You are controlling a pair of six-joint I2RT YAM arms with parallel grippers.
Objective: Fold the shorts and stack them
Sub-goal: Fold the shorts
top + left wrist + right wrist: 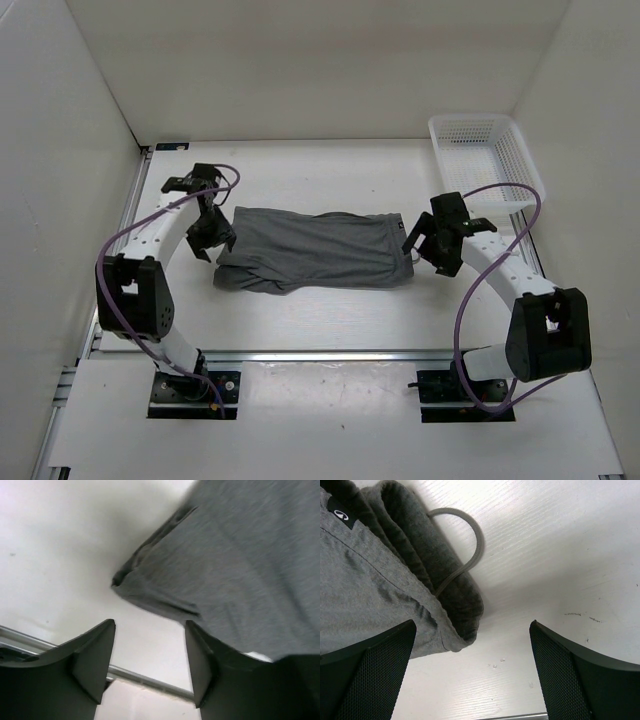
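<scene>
The grey shorts (315,250) lie folded lengthwise across the middle of the table, waistband at the right end. My left gripper (207,238) hangs open just off their left end; its wrist view shows a leg hem corner (120,577) beyond the open fingers (95,655). My right gripper (428,250) hangs open just off the right end; its wrist view shows the waistband (445,580) and the drawstring loop (472,535) on the table, with nothing between its fingers (570,670).
A white mesh basket (482,160) stands at the back right corner. White walls close in the table on three sides. A metal rail (320,355) runs along the table's near edge.
</scene>
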